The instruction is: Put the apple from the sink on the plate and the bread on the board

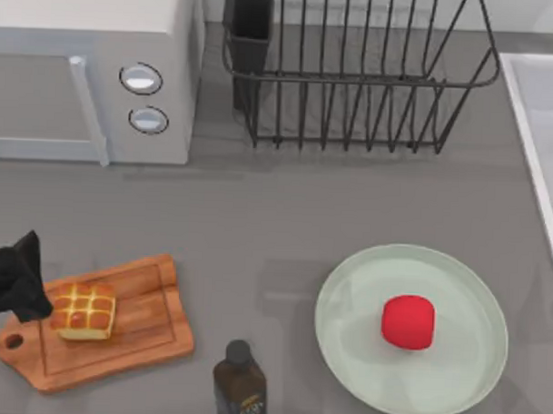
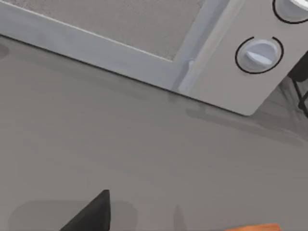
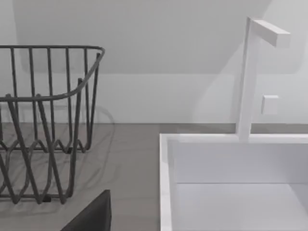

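Bread (image 1: 83,311) is sitting on the wooden cutting board (image 1: 154,325) at the counter's (image 1: 258,224) left, while the red apple (image 1: 408,321) is resting on the mint-green plate (image 1: 353,346) to the right, well apart from the white sink (image 1: 534,116). Left pincer (image 1: 15,284) is hanging just beside the bun, at the board's handle end; whether it is open cannot be told. Both placements are looking finished, so the next move is likely just drawing that arm clear without nudging the bread.

Near left: bread (image 1: 84,311) on board (image 1: 95,324). Near right: apple (image 1: 408,321) on plate (image 1: 411,331). Bottle (image 1: 239,383) between them. Far: microwave (image 1: 90,69) left, rack (image 1: 354,69) centre, sink (image 1: 541,134) right.
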`<act>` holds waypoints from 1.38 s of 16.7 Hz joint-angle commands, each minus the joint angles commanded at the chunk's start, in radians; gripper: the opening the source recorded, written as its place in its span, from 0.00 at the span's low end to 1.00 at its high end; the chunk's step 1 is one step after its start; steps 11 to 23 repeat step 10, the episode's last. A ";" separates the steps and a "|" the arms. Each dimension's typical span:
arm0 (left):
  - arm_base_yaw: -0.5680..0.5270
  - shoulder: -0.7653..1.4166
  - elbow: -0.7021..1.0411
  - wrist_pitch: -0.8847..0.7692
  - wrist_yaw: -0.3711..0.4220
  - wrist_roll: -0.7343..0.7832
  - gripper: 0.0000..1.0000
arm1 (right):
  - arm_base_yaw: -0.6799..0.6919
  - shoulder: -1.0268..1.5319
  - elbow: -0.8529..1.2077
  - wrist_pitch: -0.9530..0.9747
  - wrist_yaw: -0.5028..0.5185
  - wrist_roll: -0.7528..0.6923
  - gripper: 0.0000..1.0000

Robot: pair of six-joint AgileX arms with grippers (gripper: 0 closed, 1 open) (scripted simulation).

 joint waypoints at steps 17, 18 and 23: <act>0.108 -0.318 -0.155 0.211 -0.011 0.401 1.00 | 0.000 0.000 0.000 0.000 0.000 0.000 1.00; 0.108 -0.318 -0.155 0.211 -0.011 0.401 1.00 | 0.000 0.000 0.000 0.000 0.000 0.000 1.00; 0.108 -0.318 -0.155 0.211 -0.011 0.401 1.00 | 0.000 0.000 0.000 0.000 0.000 0.000 1.00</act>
